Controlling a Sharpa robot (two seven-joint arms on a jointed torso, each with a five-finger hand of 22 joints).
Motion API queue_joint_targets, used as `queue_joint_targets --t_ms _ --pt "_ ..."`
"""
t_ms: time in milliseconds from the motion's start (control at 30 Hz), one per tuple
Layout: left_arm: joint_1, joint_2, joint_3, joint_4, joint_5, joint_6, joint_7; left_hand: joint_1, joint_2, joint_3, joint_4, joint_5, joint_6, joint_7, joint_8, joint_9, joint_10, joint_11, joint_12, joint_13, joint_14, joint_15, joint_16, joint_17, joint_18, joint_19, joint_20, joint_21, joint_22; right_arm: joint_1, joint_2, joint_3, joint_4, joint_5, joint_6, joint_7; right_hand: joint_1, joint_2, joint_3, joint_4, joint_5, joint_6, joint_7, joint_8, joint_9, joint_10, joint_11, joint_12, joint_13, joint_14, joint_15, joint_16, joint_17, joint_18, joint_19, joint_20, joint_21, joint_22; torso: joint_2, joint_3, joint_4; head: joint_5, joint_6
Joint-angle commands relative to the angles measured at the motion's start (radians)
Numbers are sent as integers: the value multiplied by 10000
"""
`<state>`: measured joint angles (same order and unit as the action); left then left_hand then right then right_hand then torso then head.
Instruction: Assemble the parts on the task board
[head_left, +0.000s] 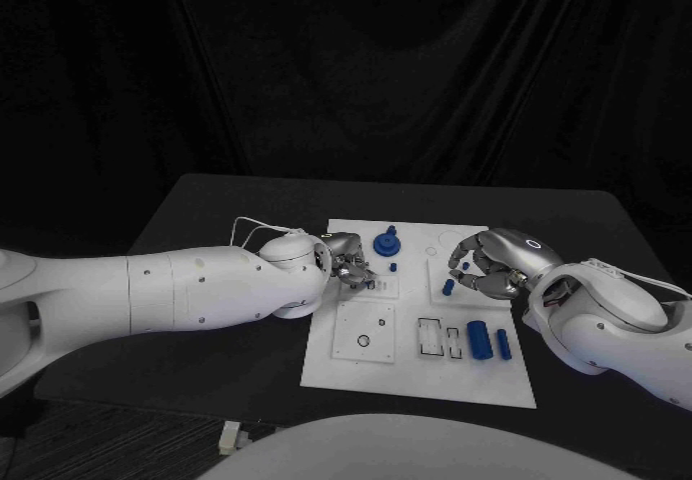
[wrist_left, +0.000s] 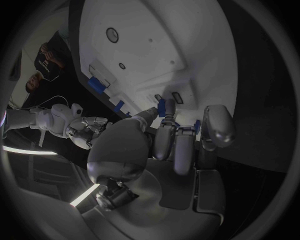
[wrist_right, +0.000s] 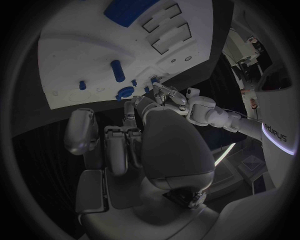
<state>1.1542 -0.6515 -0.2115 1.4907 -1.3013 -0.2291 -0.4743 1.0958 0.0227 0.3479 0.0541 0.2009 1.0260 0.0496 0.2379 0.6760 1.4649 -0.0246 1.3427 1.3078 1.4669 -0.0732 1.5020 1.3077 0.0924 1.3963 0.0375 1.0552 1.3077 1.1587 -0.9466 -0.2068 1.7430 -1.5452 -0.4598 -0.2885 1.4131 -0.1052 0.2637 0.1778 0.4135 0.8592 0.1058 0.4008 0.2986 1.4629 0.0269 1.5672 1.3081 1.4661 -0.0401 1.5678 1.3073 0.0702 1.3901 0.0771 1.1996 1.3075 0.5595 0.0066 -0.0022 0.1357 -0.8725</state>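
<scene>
Near edge of board: the task board (head_left: 418, 385), a white plate on the black table (head_left: 188, 210), has its near rim bare; just beyond lie a square inset plate (head_left: 365, 331) with a small dark ring, and a set of rectangular slots (head_left: 433, 338).
Slots and their contents: two blue cylinders lie side by side by the slots, a thicker one (head_left: 477, 341) and a thinner one (head_left: 503, 343), both below the right hand on the side toward the robot.
Left arm and hand: the left hand (head_left: 346, 262) is over the left side of the board, fingers curled downward above it. The left wrist view shows a small blue part (wrist_left: 162, 107) at its fingertips (wrist_left: 147, 114); whether it is actually pinched cannot be told.
Right arm and hand: the right hand (head_left: 490, 262) hovers over the board's right side, fingers bent in loosely, with nothing seen in them.
Upright parts: a blue knobbed piece (head_left: 385, 242) stands just beyond the left hand; a small blue peg (head_left: 447, 288) stands just beside the right hand's fingers.
Obstruction: the left hand covers part of a small plate on the board's left side from the head view.
Count: at least six blue parts seen, two hands, one board.
</scene>
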Motion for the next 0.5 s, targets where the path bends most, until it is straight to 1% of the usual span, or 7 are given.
queue_joint_targets --t_ms 33,233,500 --pt "-66 22 -21 9 13 191 115 -87 -26 -23 93 -79 48 -14 -46 -22 62 -36 -19 785 754 -39 -43 2058 -16 -1 -13 -50 1425 -23 -8 6 2 -73 -72 -28 22 -57 76 -3 -14 71 9 43 13 1078 22 36 2627 1047 67 30 2635 155 -83 1 -60 1436 3 1 3 9 -1" --pt "-73 4 -21 66 13 214 115 -90 -32 -53 131 -104 52 -13 -52 -27 63 -35 -18 786 752 -38 -50 2054 -16 -1 -12 -52 1425 -23 3 6 -2 -73 -49 -51 40 -53 95 -14 -3 73 8 44 14 1078 20 36 2627 1047 65 30 2635 157 -86 -1 -71 1434 5 2 -8 34 -1" --pt "-79 -19 -21 155 13 267 115 -93 -43 -84 165 -125 52 -12 -60 -33 63 -34 -17 786 751 -38 -55 2050 -17 1 -11 -48 1427 -24 20 6 -12 -73 -34 -73 73 -51 122 -38 16 73 7 45 16 1078 17 36 2627 1046 63 28 2632 159 -90 -3 -87 1431 -3 0 0 25 -1"
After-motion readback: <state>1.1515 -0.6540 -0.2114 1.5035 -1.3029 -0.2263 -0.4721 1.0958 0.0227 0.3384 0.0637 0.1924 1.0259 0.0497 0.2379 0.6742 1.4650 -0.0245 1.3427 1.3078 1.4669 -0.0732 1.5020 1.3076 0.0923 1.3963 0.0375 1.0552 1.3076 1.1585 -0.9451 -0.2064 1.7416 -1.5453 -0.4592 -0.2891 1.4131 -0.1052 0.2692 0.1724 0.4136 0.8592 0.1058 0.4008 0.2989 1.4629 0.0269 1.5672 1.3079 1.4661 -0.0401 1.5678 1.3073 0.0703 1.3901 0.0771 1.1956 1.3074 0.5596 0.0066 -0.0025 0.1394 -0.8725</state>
